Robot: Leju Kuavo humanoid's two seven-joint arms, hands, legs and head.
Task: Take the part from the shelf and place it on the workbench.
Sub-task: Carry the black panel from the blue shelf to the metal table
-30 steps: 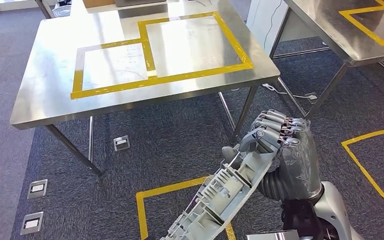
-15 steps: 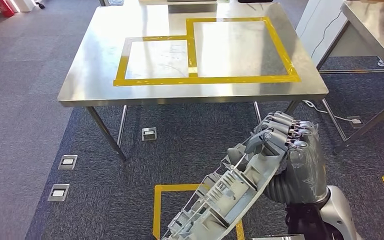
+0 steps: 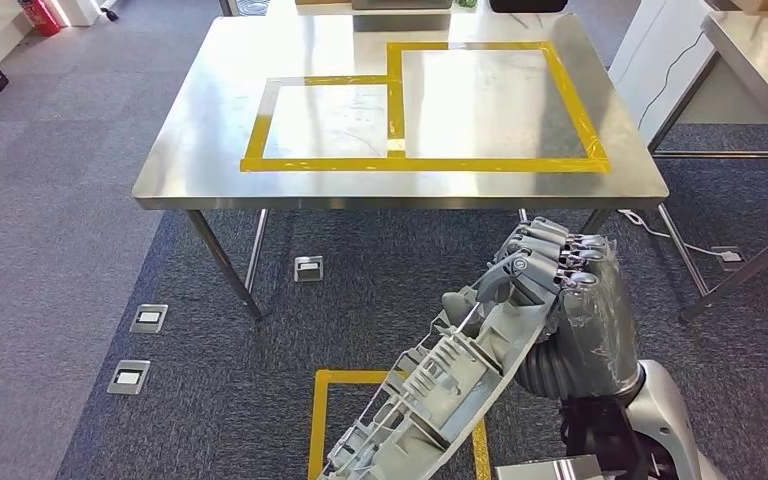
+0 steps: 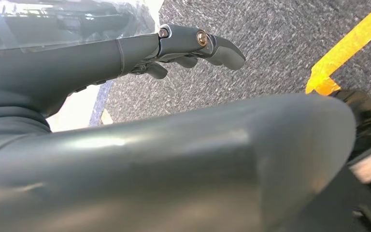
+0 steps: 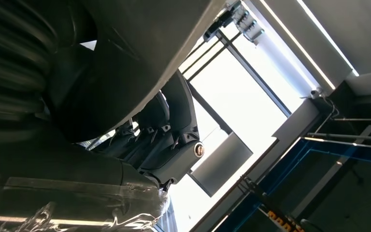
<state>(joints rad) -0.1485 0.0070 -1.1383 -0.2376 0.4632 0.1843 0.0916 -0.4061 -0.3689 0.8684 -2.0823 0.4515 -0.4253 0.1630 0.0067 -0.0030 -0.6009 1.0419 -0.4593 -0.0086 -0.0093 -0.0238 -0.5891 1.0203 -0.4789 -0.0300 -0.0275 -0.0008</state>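
Note:
A long grey plastic part (image 3: 438, 392) with ribs on its inner side slants from the lower middle of the head view up to my right hand (image 3: 563, 288), which grips its upper end with curled fingers. The steel workbench (image 3: 210, 170) stands ahead, beyond the hand, with two adjoining rectangles of yellow tape (image 3: 400, 163) marked on its top. In the right wrist view my right hand (image 5: 160, 141) has its dark fingers wrapped tight, with the ceiling behind. My left hand (image 4: 142, 48) hangs over the carpet, fingers stretched out and holding nothing.
A second steel table (image 3: 760, 45) stands at the right, with a cable (image 3: 660, 235) on the floor between the two. Floor sockets (image 3: 308, 268) sit in the grey carpet near the workbench legs. Yellow floor tape (image 3: 317, 425) runs under the part.
The whole picture has shifted: the camera has turned, so the workbench now lies squarer and more central ahead. My right hand holds the part the same way throughout.

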